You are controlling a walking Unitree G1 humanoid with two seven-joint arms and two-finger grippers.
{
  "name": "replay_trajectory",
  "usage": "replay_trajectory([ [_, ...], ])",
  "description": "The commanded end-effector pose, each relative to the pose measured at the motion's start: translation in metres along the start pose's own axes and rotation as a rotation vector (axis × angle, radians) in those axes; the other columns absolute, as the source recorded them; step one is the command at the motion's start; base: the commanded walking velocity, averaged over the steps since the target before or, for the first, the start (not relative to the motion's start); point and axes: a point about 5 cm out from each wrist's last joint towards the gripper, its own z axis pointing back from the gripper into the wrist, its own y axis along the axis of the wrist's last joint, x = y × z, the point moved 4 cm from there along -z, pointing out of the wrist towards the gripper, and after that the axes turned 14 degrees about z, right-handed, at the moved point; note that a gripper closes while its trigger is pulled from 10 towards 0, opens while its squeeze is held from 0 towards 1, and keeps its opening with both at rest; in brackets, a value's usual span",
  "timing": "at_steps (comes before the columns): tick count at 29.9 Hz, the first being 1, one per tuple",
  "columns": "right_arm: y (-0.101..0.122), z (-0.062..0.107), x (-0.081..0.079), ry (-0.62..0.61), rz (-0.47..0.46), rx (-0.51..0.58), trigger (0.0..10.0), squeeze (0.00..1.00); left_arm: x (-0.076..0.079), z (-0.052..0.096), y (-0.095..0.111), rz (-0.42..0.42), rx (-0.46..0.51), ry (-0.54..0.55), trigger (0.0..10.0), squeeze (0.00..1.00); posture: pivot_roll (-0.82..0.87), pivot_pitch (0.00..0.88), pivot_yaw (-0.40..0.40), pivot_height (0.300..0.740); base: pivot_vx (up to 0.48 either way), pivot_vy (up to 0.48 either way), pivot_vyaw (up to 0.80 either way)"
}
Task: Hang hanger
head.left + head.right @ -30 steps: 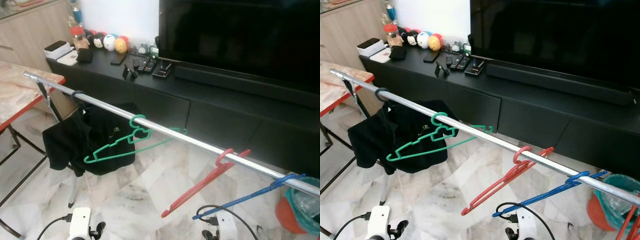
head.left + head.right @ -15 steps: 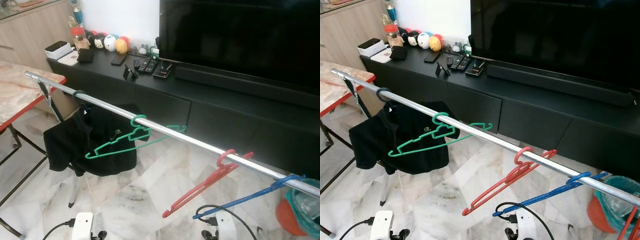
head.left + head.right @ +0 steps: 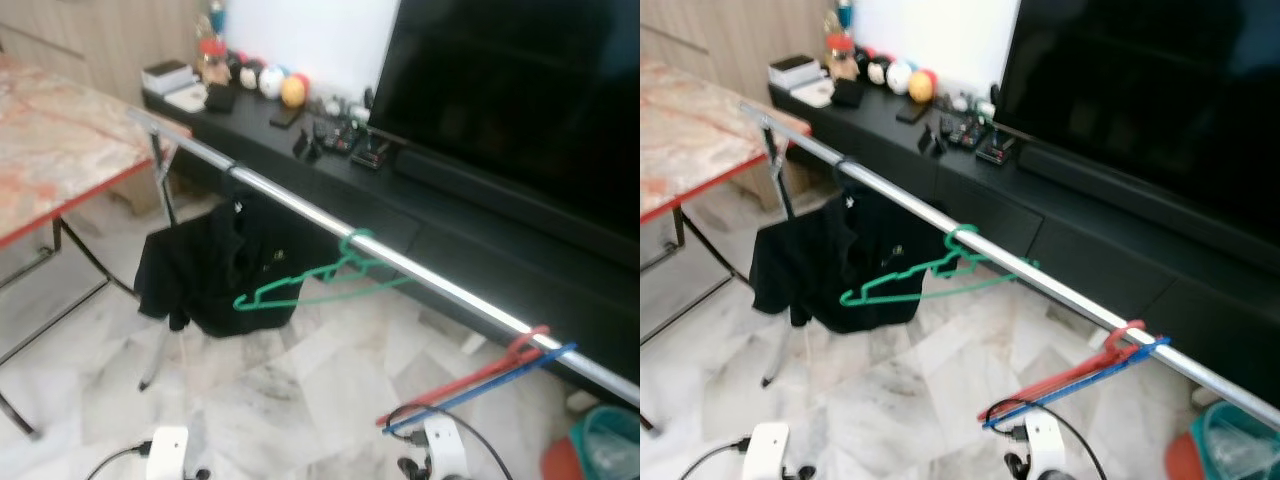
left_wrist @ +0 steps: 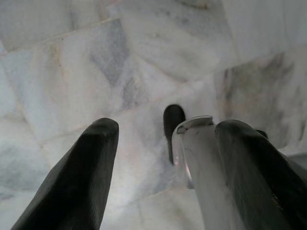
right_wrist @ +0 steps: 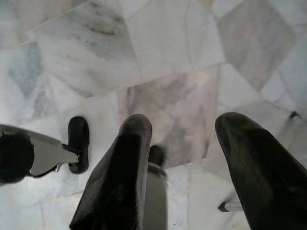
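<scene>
Polished metal, the clothes rail (image 3: 420,277) runs diagonally across the room before a black TV cabinet (image 3: 470,235). Three thin plastic hangers are hooked on it: a green hanger (image 3: 318,281) near the middle, and a red hanger (image 3: 470,375) and blue hanger (image 3: 490,378) touching each other toward the right end. A black garment (image 3: 215,265) hangs limp near the left end. The floor is glossy marble. Left gripper (image 4: 160,158) and right gripper (image 5: 182,153) both point floorward, fingers spread and holding nothing. Judgement: hanging appears complete for the hangers in view; any next step calls for locating another hanger to collect.
</scene>
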Motion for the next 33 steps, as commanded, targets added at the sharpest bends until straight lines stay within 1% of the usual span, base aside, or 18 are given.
replay_trajectory([
  [1, -0.006, 0.002, 0.011, -0.024, 0.003, -0.024, 10.0, 0.00, 0.012, -0.002, 0.000, -0.009, -0.012, -0.007, 10.0, 0.00, 0.29, 0.000, -0.260, 0.740, 0.000, 0.000, 0.00],
  [3, -0.003, 0.002, 0.011, -0.031, -0.011, -0.019, 10.0, 0.00, 0.007, -0.001, -0.002, -0.016, -0.020, 0.010, 10.0, 0.00, 0.30, 0.000, -0.272, 0.740, 0.000, 0.000, 0.00],
  [4, 0.000, 0.001, 0.011, -0.042, -0.029, -0.011, 10.0, 0.00, 0.002, -0.001, -0.001, 0.011, -0.016, 0.025, 10.0, 0.00, 0.31, 0.000, -0.275, 0.740, 0.000, 0.000, 0.00],
  [6, 0.003, 0.000, 0.011, -0.046, -0.034, -0.004, 10.0, 0.00, 0.000, -0.001, 0.002, 0.019, -0.011, 0.029, 10.0, 0.00, 0.32, 0.000, -0.282, 0.740, 0.000, 0.000, 0.00],
  [9, 0.006, 0.000, 0.010, -0.049, -0.035, 0.002, 10.0, 0.00, 0.000, -0.002, 0.004, 0.014, -0.007, 0.029, 10.0, 0.00, 0.33, 0.000, -0.289, 0.740, 0.000, 0.000, 0.00],
  [13, 0.011, -0.001, 0.010, -0.055, -0.039, 0.010, 10.0, 0.00, 0.000, -0.003, 0.010, -0.011, -0.003, 0.028, 10.0, 0.00, 0.36, 0.000, -0.320, 0.740, 0.000, 0.000, 0.00],
  [16, 0.013, -0.001, 0.010, -0.060, -0.042, 0.014, 10.0, 0.00, 0.001, -0.003, 0.014, -0.024, 0.003, 0.024, 10.0, 0.00, 0.37, 0.000, -0.321, 0.740, 0.000, 0.000, 0.00],
  [21, 0.015, -0.002, 0.010, -0.062, -0.041, 0.017, 10.0, 0.00, 0.001, -0.004, 0.021, -0.018, 0.020, 0.023, 10.0, 0.00, 0.38, 0.000, -0.321, 0.740, 0.000, 0.000, 0.00],
  [24, 0.016, -0.002, 0.010, -0.062, -0.044, 0.019, 10.0, 0.00, 0.002, -0.004, 0.022, -0.024, 0.022, 0.017, 10.0, 0.00, 0.36, 0.000, -0.301, 0.740, 0.000, 0.000, 0.00],
  [25, 0.017, -0.002, 0.009, -0.064, -0.058, 0.024, 10.0, 0.00, 0.003, -0.004, 0.023, -0.032, 0.022, 0.013, 10.0, 0.00, 0.31, 0.000, -0.276, 0.740, 0.000, 0.000, 0.00],
  [27, 0.017, -0.002, 0.009, -0.063, -0.057, 0.025, 10.0, 0.00, 0.003, -0.004, 0.025, -0.032, 0.025, 0.013, 10.0, 0.00, 0.30, 0.000, -0.273, 0.740, 0.000, 0.000, 0.00],
  [30, 0.017, -0.002, 0.010, -0.071, -0.065, 0.026, 10.0, 0.00, 0.002, -0.004, 0.027, 0.019, 0.043, 0.016, 10.0, 0.00, 0.23, 0.000, -0.230, 0.740, 0.000, 0.000, 0.00],
  [32, 0.016, -0.002, 0.009, -0.080, -0.088, 0.033, 10.0, 0.00, -0.001, -0.004, 0.027, 0.027, 0.044, 0.019, 10.0, 0.00, 0.17, 0.000, -0.179, 0.740, 0.000, 0.000, 0.00],
  [33, 0.016, -0.002, 0.009, -0.082, -0.093, 0.035, 10.0, 0.00, -0.002, -0.004, 0.027, 0.030, 0.043, 0.021, 10.0, 0.00, 0.16, 0.000, -0.170, 0.740, 0.000, 0.000, 0.00],
])
